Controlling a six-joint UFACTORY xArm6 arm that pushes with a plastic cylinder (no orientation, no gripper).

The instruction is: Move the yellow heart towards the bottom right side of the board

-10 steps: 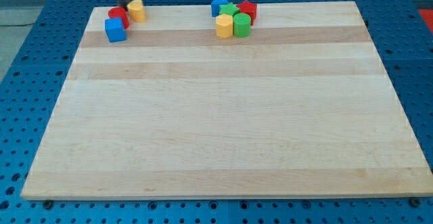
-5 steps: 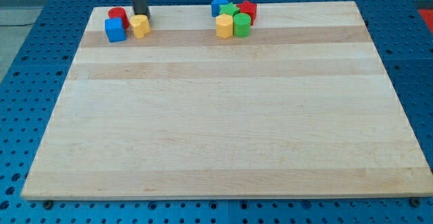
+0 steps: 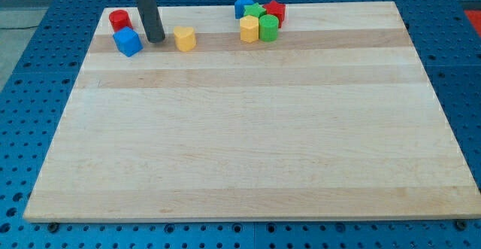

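Note:
The yellow heart [image 3: 185, 38] lies near the board's top left, a short way right of my tip [image 3: 155, 40]. My tip stands between the yellow heart and the blue cube [image 3: 128, 42], close to the cube's right side and apart from the heart. The red cylinder [image 3: 119, 20] sits just above the blue cube.
A cluster sits at the top middle of the wooden board [image 3: 248, 129]: a blue block [image 3: 243, 5], a green star-like block [image 3: 255, 10], a red block [image 3: 275, 10], a yellow block [image 3: 249, 29] and a green cylinder [image 3: 268, 28].
The yellow heart has slid down and to the right, away from the red and blue blocks. My tip moved down to between the heart and the blue cube, which shifted and turned slightly.

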